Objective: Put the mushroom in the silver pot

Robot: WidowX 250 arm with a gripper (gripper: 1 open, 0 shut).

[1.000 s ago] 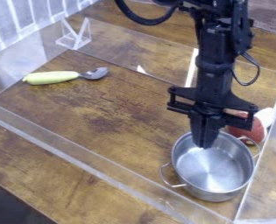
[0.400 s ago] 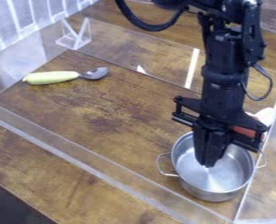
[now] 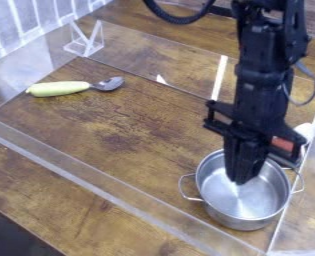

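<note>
The jaws are pressed together, pointing straight down, and I cannot make out anything between them. The gripper [image 3: 247,172] hangs inside the rim of the silver pot [image 3: 240,200], a shallow, shiny steel round with a small loop handle at its left side, standing on the wooden table [image 3: 106,125]. The mushroom is mostly hidden from here. A second ago the arm stood further left and a reddish-brown cap showed at the pot's right edge; now the arm covers most of that spot. The yellow-green vegetable [image 3: 57,88] and spoon [image 3: 109,83] lie unmoved.
</note>
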